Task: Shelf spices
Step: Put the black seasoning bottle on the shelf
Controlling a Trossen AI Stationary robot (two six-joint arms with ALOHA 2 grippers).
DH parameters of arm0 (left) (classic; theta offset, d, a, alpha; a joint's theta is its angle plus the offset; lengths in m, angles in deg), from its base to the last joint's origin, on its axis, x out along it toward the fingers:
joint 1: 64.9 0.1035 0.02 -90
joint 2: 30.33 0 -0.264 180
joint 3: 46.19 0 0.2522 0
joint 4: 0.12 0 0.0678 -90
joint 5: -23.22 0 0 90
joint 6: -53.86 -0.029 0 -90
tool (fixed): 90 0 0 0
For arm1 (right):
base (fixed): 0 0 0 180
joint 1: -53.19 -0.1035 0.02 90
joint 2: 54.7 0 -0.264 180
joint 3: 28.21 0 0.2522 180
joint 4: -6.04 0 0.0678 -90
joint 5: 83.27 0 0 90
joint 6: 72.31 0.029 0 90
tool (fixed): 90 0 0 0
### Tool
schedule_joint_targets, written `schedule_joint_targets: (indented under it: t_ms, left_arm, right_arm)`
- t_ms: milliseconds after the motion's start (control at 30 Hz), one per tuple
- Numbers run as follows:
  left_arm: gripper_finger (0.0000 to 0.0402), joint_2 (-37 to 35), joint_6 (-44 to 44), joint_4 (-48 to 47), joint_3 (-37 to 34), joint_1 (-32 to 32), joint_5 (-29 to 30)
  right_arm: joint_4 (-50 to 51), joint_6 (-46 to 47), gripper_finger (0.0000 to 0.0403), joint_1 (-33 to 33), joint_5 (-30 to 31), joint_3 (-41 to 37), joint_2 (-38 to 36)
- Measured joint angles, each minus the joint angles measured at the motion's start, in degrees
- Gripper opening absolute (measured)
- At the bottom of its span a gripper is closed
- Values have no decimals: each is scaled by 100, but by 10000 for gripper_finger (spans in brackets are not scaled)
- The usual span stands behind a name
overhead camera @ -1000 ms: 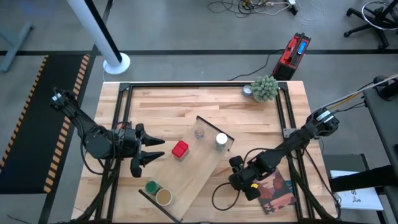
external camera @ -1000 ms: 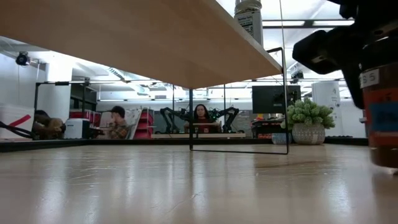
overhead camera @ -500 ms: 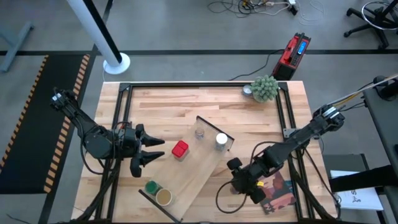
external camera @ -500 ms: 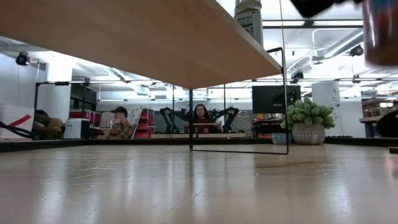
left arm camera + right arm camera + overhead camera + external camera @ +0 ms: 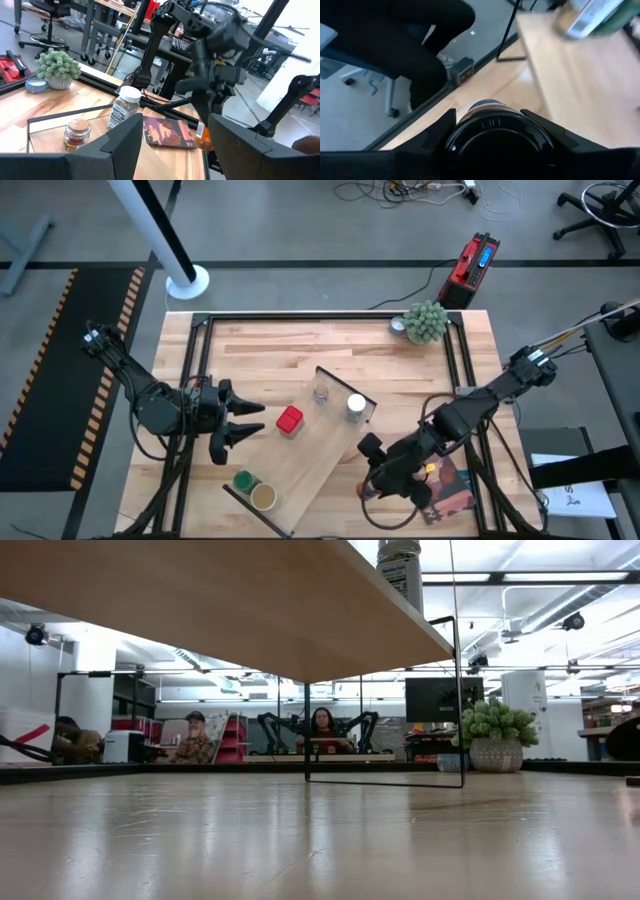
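Observation:
The shelf (image 5: 305, 445) is a pale plywood board lying slantwise on the table. On it stand a red jar (image 5: 290, 420), a clear glass jar (image 5: 321, 392), a white-topped jar (image 5: 355, 406), a green-topped jar (image 5: 243, 480) and a tan-topped jar (image 5: 263, 497). My right gripper (image 5: 375, 473) hovers off the shelf's right edge, shut on a black-topped jar (image 5: 499, 142) with an orange label (image 5: 201, 132). My left gripper (image 5: 243, 421) waits open at the shelf's left side, pointing at the red jar. My right gripper pinches the black-topped jar by its black cap (image 5: 470, 131), one finger (image 5: 439, 131) on each side of it. The fingers point down at a slant. The jar is held tilted, lifted clear of the table.
A reddish-brown book (image 5: 450, 485) lies flat under my right arm near the table's right edge. A fuzzy green potted plant (image 5: 426, 322) stands at the far right corner. Black metal frame rails (image 5: 300, 317) run along the table's far edge and sides.
My right gripper has risen with the black-topped jar, which stood low at the table and is now lifted clear, out of the low view. The gripper has also drifted a little over the table.

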Motion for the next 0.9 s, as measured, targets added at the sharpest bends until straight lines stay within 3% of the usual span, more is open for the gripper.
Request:
schedule_joint_targets:
  t_ms: [267,500,900]
  left_arm:
    - [215,56,-170,-6,0,0,227]
    - [215,195,-663,-8,0,0,229]
    - [215,20,-1445,-2,0,0,234]
  right_arm:
    - [80,-479,185,624,4,513,110]
    - [488,-906,185,1243,-11,1207,679]
    - [2388,-1222,188,1684,-41,3482,2351]
